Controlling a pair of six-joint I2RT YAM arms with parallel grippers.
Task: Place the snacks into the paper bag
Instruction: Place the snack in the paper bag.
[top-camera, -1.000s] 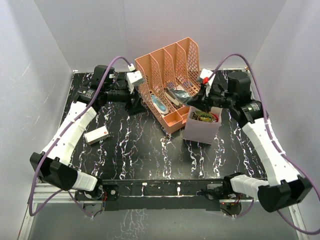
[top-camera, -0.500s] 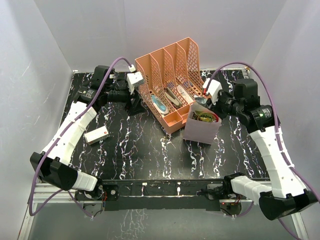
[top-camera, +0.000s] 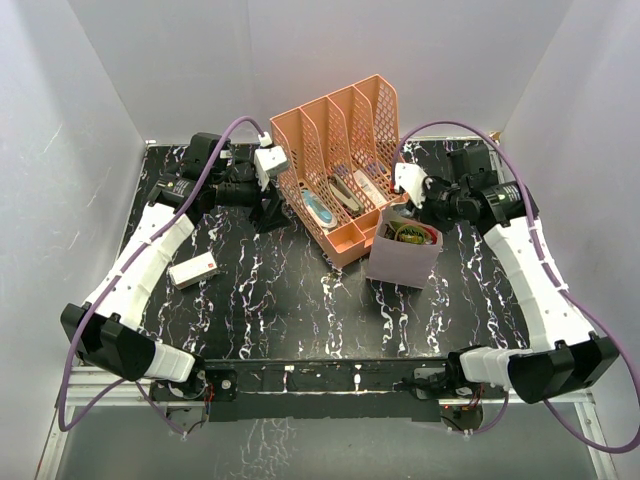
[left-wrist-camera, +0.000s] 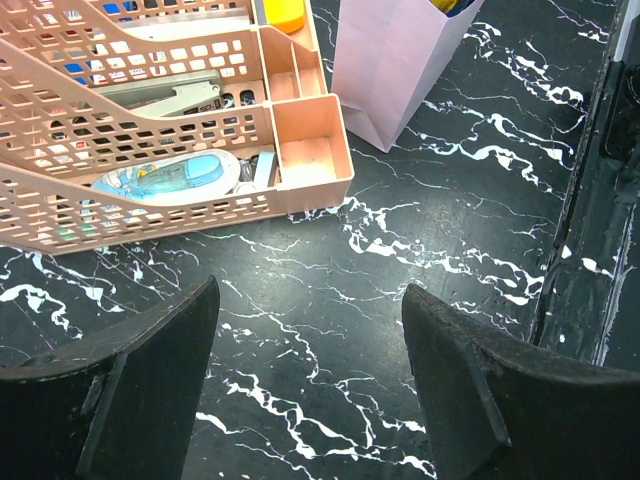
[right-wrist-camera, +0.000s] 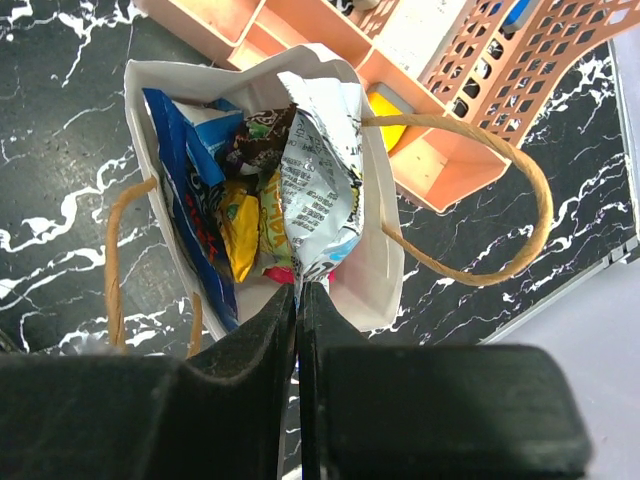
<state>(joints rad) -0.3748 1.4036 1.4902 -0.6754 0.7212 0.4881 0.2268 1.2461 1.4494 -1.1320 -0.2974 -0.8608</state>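
Observation:
The pale mauve paper bag (top-camera: 402, 260) stands right of the organiser, its mouth open; it also shows in the right wrist view (right-wrist-camera: 372, 275) and the left wrist view (left-wrist-camera: 390, 70). Inside it are a dark blue packet (right-wrist-camera: 190, 205), a yellow one (right-wrist-camera: 240, 232) and a brown one (right-wrist-camera: 262, 130). My right gripper (right-wrist-camera: 298, 292) is shut on the end of a silver-white wrapper (right-wrist-camera: 318, 175) that hangs into the bag's mouth; from above this gripper (top-camera: 398, 205) sits over the bag's far rim. My left gripper (left-wrist-camera: 310, 305) (top-camera: 268, 210) is open and empty, high over the table left of the organiser.
The peach mesh file organiser (top-camera: 340, 130) stands behind the bag, holding a blue-white tool (left-wrist-camera: 165, 178) and pens. A small white and red packet (top-camera: 194, 269) lies on the table at the left. The bag's twisted handles (right-wrist-camera: 520, 190) splay outwards.
My right gripper has lowered and moved right, now above the bag's far rim. The left arm and the bag have not moved.

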